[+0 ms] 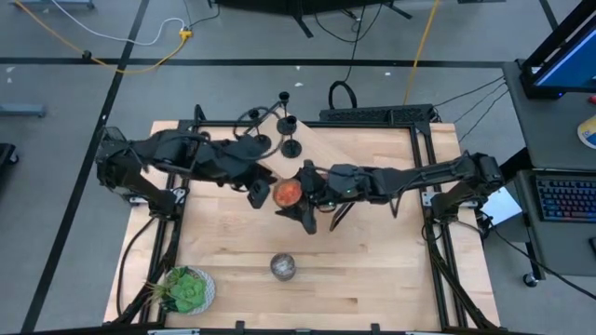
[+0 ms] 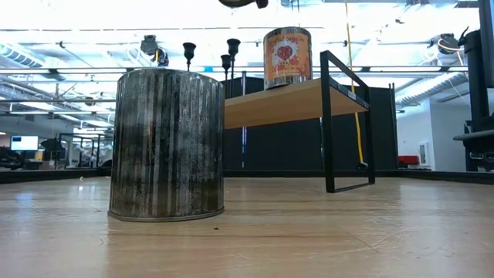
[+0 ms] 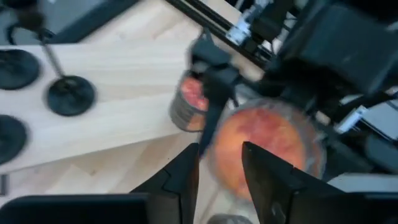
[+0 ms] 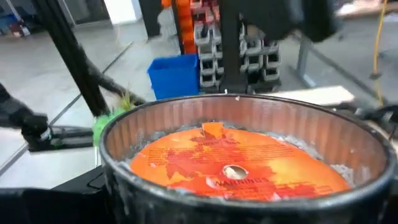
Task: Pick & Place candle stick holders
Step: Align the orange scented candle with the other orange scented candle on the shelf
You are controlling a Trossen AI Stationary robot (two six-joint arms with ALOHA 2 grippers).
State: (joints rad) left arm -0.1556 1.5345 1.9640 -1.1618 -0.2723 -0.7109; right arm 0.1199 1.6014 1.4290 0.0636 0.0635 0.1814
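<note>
A: Looking from above, where were the candle stick holders (image 1: pixel 290 136)?

B: They stood together on a raised wooden shelf (image 1: pixel 354 140) at the far side of the desk (image 1: pixel 372 270). I judged they were already placed there, but I could not count them surely.

A: And the grippers?

B: Both were beside an orange jar (image 1: pixel 287 193) near the shelf edge, not at the holders. The left gripper (image 3: pixel 221 165) had its fingers apart, holding nothing. For the right gripper (image 1: pixel 312 191) I could not tell.

A: What else stood there?

B: A silver jar (image 1: pixel 283 267) and a green plant (image 1: pixel 184 289), well apart, at the near side.
</note>
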